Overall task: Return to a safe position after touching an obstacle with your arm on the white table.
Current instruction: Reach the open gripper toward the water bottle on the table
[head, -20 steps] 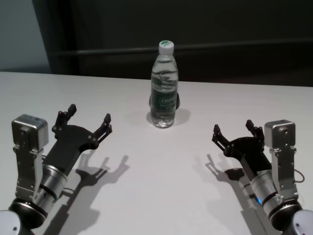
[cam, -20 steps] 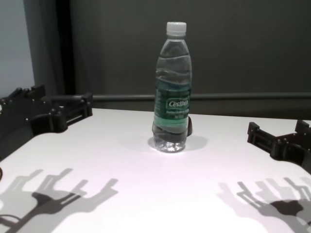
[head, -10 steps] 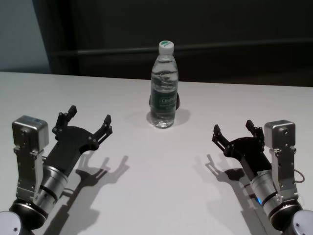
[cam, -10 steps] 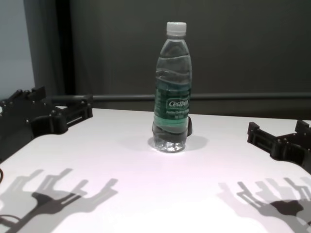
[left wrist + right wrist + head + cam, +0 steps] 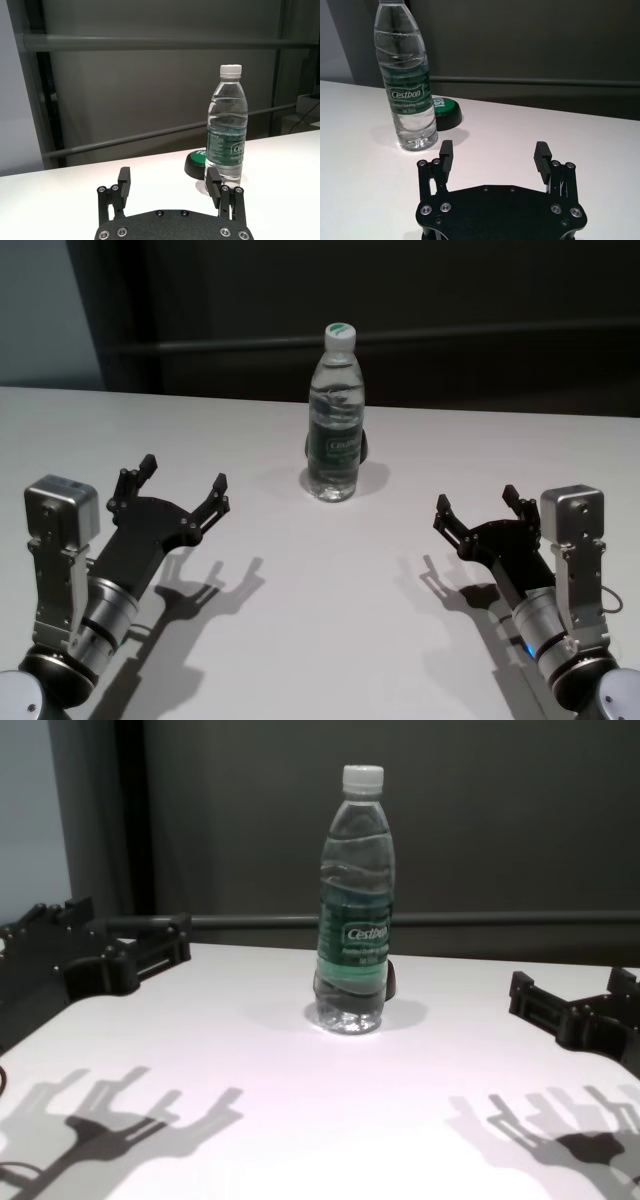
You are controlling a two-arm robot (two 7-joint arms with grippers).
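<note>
Left gripper [image 5: 178, 488] and right gripper [image 5: 478, 508] both wide, empty, bottle [image 5: 335, 415] well ahead; a forward swing could topple it.

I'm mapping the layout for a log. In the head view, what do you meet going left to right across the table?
Left claw → bottle → right claw, all over the white table. Both claws are open and apart from the bottle.

Dark grey wall panels [image 5: 500, 820] ahead of both claws. Horizontal grey rail [image 5: 500, 918] low across them. Paler wall strip [image 5: 45, 310] beyond left claw. Overhead light, sharp shadows below claws.
</note>
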